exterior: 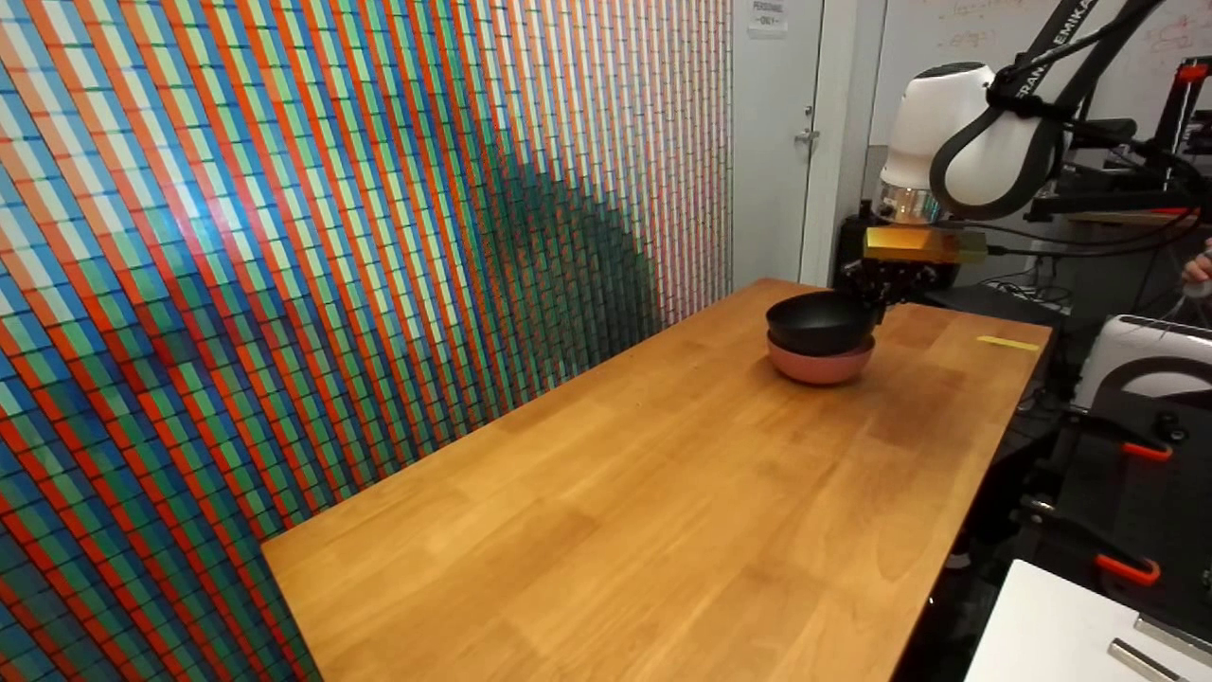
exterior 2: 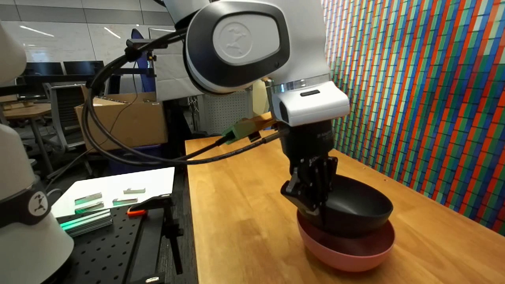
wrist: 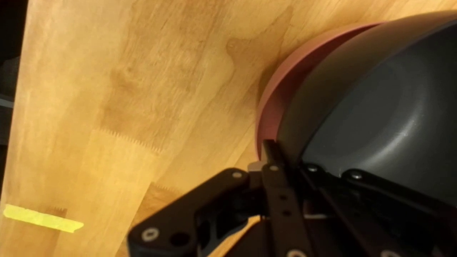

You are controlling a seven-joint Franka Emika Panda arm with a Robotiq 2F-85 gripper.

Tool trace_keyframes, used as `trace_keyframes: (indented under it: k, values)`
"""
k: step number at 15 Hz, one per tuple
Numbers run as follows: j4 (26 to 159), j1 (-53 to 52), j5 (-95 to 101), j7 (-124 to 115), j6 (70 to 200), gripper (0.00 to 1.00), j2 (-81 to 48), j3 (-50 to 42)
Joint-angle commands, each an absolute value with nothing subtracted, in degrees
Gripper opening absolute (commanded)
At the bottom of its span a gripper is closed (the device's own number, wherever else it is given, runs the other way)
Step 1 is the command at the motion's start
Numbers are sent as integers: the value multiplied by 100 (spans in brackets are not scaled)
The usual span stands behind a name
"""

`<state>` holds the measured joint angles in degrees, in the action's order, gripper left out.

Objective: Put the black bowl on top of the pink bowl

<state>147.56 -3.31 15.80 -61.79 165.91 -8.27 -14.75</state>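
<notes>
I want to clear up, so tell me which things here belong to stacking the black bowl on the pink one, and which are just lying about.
Part of the job:
black bowl, tilted
pink bowl, under it
gripper, holding the black bowl's rim

Just lying about:
yellow strip, on the table
cardboard box, in the background
chair, likewise

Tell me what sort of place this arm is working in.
Probably a robotics lab or shared technical workspace, though I can't be certain. The exterior views show a door sign reading "PERSONNEL ONLY", a whiteboard with handwriting, and a black perforated board beside the table.
</notes>
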Motion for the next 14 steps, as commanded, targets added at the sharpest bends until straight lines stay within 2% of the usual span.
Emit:
trace_keyframes:
  k: [1, 3, 4, 5, 6, 11, 14]
  values:
    - [14805, -400, 2044, -6463, 17009, 6, -867, -1656]
    - [14786, -452, 2191, -6548, 17100, 7, -945, -1762]
    - [14780, -458, 2201, -6565, 17109, 12, -970, -1792]
    - [14776, -440, 2288, -6635, 17085, 32, -995, -1817]
    - [14775, -475, 2196, -6583, 17082, 36, -1013, -1865]
    - [14811, -524, 2106, -6580, 17058, 73, -909, -1925]
    - [14926, -410, 1644, -6264, 16943, 97, -499, -1593]
